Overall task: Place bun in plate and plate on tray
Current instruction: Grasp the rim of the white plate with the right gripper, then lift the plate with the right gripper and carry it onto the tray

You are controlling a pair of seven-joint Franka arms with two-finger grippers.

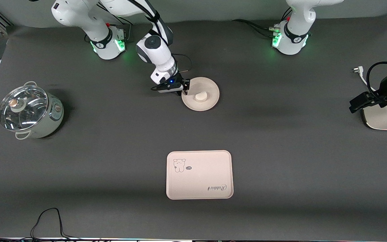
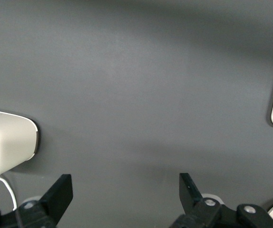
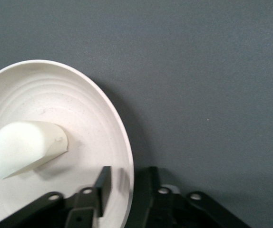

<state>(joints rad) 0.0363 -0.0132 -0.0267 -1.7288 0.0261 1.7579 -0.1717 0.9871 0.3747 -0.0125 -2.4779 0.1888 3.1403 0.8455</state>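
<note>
Cream-white plate (image 1: 201,93) sits upper centre of front view w/ bun (image 1: 200,96) in its middle. Right gripper (image 1: 184,90) is at plate rim on the right arm's side; in right wrist view one finger (image 3: 103,183) lies inside the rim, the other outside, closing on the rim. Tray (image 1: 199,174) lies lower centre, nearer the front camera, well apart from plate. Left gripper (image 2: 125,191) waits at frame's right edge over bare dark table (image 1: 281,151), fingers spread, holding nothing.
</note>
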